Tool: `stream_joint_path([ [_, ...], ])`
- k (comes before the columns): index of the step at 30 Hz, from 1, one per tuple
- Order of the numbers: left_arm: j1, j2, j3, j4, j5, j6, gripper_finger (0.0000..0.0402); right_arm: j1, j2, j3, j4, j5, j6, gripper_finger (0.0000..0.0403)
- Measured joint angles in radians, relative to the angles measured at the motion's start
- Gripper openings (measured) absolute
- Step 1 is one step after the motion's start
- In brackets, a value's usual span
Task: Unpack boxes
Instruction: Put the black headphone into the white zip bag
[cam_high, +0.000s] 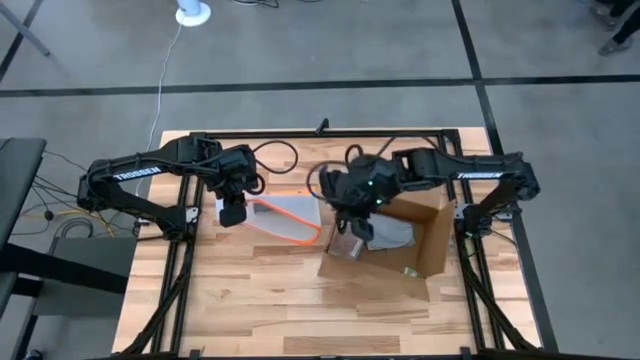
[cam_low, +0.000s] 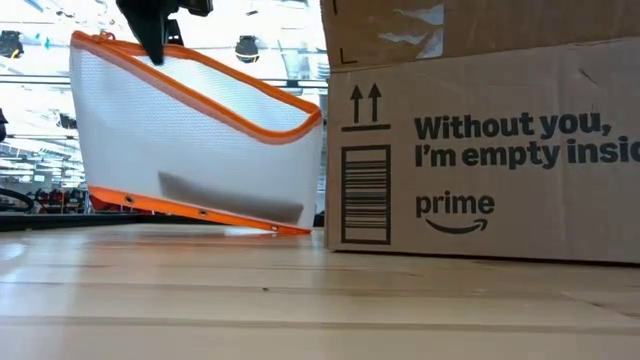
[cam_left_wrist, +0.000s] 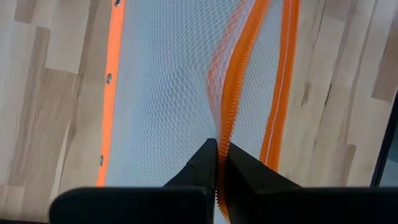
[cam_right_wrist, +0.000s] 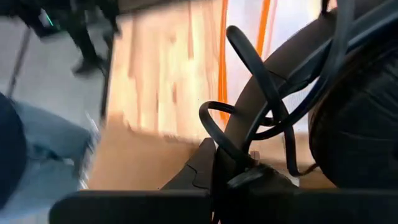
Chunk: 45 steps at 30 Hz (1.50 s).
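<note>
Box (cam_high: 400, 245) at 4 o'clock on tabletop (cam_high: 260, 300), directly under right claw (cam_high: 352, 228), fingers unreadable; left claw (cam_high: 234, 212) pinching pouch (cam_high: 285, 220) rim, farther off.

Low view: box (cam_low: 480, 140) cut off at top and right edges, print reads "Without you, I'm empty insid…". High view: right end effector (cam_high: 352, 222) hangs over the box opening, fingers too small to tell. Right wrist view: heavily blurred, black cables (cam_right_wrist: 261, 124) hide most of the box interior.
</note>
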Motion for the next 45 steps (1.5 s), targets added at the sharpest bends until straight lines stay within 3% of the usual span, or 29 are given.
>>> stream_joint_path([
  [5,0.0,0.0,0.0,-0.013,0.0,0.004,0.0,0.006,0.069,0.175,0.053,-0.016,0.006,0.0],
  [8,0.0,0.0,0.0,-0.013,0.0,0.035,0.0,0.005,0.117,0.252,0.2,-0.105,0.037,0.0],
  [14,0.0,0.0,0.0,0.006,0.0,0.148,0.0,0.018,0.294,0.256,0.533,-0.277,0.106,0.0],
  [18,0.0,0.0,0.0,-0.003,0.0,0.2,0.0,0.012,0.378,0.257,0.586,-0.404,0.135,0.0],
  [28,0.001,0.0,0.0,-0.016,-0.001,0.267,0.0,-0.032,0.46,0.257,0.59,-0.424,0.085,0.0],
  [39,0.0,0.0,0.0,-0.007,0.0,0.283,0.0,0.03,0.47,0.284,0.704,-0.488,0.1,0.0],
  [45,0.0,0.0,0.0,0.0,0.0,0.283,0.0,0.018,0.477,0.258,0.689,-0.448,0.038,0.0],
])
